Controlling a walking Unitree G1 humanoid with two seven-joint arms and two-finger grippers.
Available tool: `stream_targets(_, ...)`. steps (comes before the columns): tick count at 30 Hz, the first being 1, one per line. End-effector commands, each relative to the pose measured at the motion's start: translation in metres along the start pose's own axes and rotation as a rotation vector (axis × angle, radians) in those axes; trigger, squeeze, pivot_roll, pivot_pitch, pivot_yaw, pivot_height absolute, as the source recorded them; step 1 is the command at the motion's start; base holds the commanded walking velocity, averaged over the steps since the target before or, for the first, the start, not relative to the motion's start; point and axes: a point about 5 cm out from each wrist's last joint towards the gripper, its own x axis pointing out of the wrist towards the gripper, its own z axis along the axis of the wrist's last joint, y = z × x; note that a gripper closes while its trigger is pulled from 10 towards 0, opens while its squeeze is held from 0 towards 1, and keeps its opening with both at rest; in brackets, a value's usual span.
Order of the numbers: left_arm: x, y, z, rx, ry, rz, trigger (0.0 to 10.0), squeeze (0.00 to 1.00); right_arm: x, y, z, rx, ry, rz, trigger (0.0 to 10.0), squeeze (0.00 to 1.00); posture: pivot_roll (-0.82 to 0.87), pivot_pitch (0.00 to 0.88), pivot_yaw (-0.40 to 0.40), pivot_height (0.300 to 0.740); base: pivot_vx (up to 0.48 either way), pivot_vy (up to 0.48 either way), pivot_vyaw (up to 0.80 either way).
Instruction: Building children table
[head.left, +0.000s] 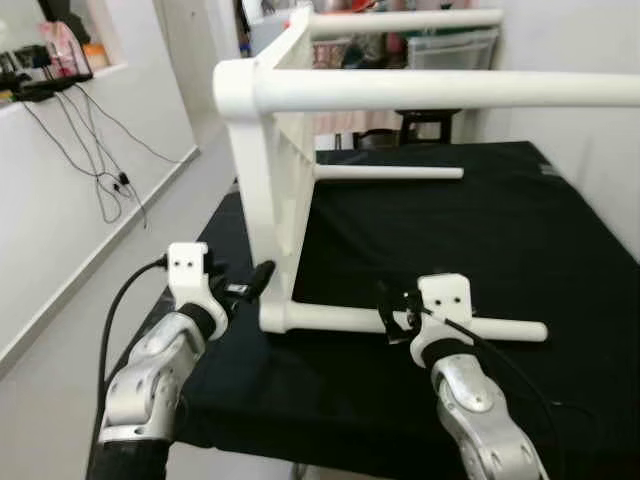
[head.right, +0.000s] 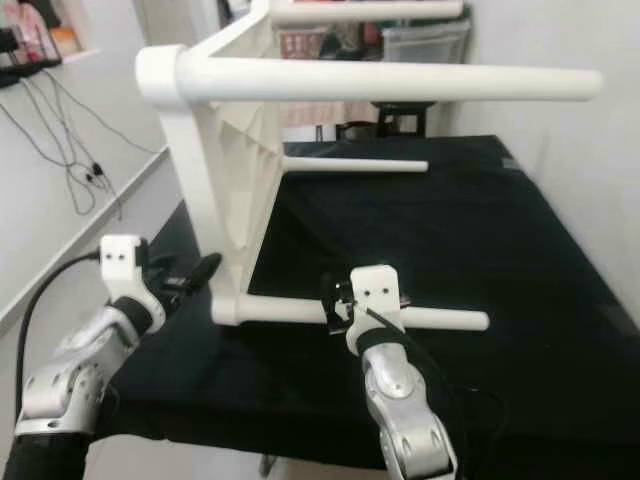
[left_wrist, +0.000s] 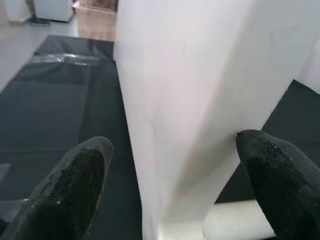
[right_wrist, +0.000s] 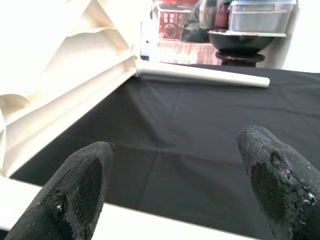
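A white children's table lies on its side on the black cloth (head.left: 480, 230). Its top panel (head.left: 270, 190) stands on edge at the left, and the legs point right. One upper leg (head.left: 450, 90) runs across close to the camera; the near lower leg (head.left: 330, 318) rests on the cloth. My left gripper (head.left: 255, 282) is open at the panel's lower near corner, and in the left wrist view the white panel edge (left_wrist: 175, 100) stands between its fingers (left_wrist: 75, 185). My right gripper (head.left: 392, 312) is open over the near lower leg (right_wrist: 150, 222), its fingers spaced along it.
The black-covered work table ends just in front of me and drops to grey floor (head.left: 120, 270) on the left. Cables (head.left: 105, 170) hang on the left white wall. A dark stool (head.left: 430, 120) and storage boxes (head.left: 450, 45) stand behind. A white wall (head.left: 600, 150) is close on the right.
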Motion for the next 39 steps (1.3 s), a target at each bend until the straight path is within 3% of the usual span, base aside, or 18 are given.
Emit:
stream_targets(1,0.002,0.001,-0.002,-0.002,0.029,-0.02,10.0,0.0,0.001,0.001,0.005,-0.001,-0.021,0.002,10.0,0.0,-0.1,0.0,0.069,0.74,0.0,0.0,0.0)
stream_targets(6,0.007,-0.021,-0.001,0.006,0.06,-0.184,10.0,0.0,0.0,0.001,0.005,0.001,-0.022,0.007,10.0,0.0,-0.11,0.0,0.075,0.74,0.0,0.0,0.0)
stream_targets(8,0.001,-0.038,-0.005,0.008,0.088,-0.281,10.0,0.0,0.0,0.001,0.004,0.003,-0.019,0.012,10.0,0.0,-0.12,0.0,0.078,0.74,0.0,0.0,0.0)
stream_targets(12,-0.008,-0.049,-0.01,0.025,0.117,-0.341,10.0,0.0,-0.001,0.0,0.004,0.007,-0.017,0.017,10.0,0.0,-0.11,0.0,0.076,0.74,0.0,0.0,0.0)
stream_targets(20,-0.007,-0.043,-0.013,0.03,0.13,-0.322,10.0,0.0,0.002,-0.002,0.006,0.013,-0.023,0.025,10.0,0.0,-0.11,0.0,0.07,0.74,0.0,0.0,0.0)
stream_targets(21,-0.003,-0.042,-0.012,0.038,0.133,-0.331,2.9,0.0,0.002,-0.002,0.007,0.013,-0.026,0.026,10.0,0.0,-0.12,0.0,0.073,0.74,0.0,0.0,0.0)
stream_targets(22,-0.003,-0.042,-0.012,0.038,0.133,-0.331,2.9,0.0,0.002,-0.002,0.007,0.013,-0.026,0.026,10.0,0.0,-0.12,0.0,0.073,0.74,0.0,0.0,0.0)
stream_targets(23,0.004,-0.038,-0.01,0.049,0.127,-0.317,0.0,0.0,0.002,-0.003,0.009,0.014,-0.031,0.024,10.0,0.0,-0.12,0.0,0.074,0.74,0.0,0.0,0.0)
stream_targets(26,0.025,-0.02,-0.005,0.067,0.114,-0.258,0.0,0.0,0.004,-0.007,0.018,0.013,-0.057,0.02,10.0,0.0,-0.14,0.0,0.076,0.74,0.0,0.0,0.0)
stream_targets(29,0.034,-0.015,-0.001,0.05,0.108,-0.25,0.0,0.0,0.005,-0.011,0.026,0.008,-0.082,0.02,10.0,0.0,-0.14,0.0,0.074,0.74,0.0,0.0,0.0)
stream_targets(35,0.045,-0.02,-0.001,0.043,0.112,-0.281,0.0,0.0,0.004,-0.016,0.042,-0.028,-0.139,0.041,10.0,0.0,-0.16,0.007,0.073,0.74,0.0,0.0,0.0)
stream_targets(36,0.05,-0.024,-0.003,0.042,0.119,-0.295,0.0,0.0,0.003,-0.018,0.051,-0.08,-0.176,0.066,10.0,0.0,-0.17,0.018,0.071,0.74,0.0,0.0,0.0)
stream_targets(38,0.05,-0.024,-0.003,0.042,0.119,-0.295,0.0,0.0,0.003,-0.018,0.051,-0.08,-0.176,0.066,10.0,0.0,-0.17,0.018,0.071,0.74,0.0,0.0,0.0)
stream_targets(39,0.053,-0.028,-0.004,0.039,0.125,-0.308,0.0,0.0,0.001,-0.021,0.06,-0.136,-0.211,0.085,10.0,0.0,-0.17,0.032,0.071,0.74,0.0,0.0,0.0)
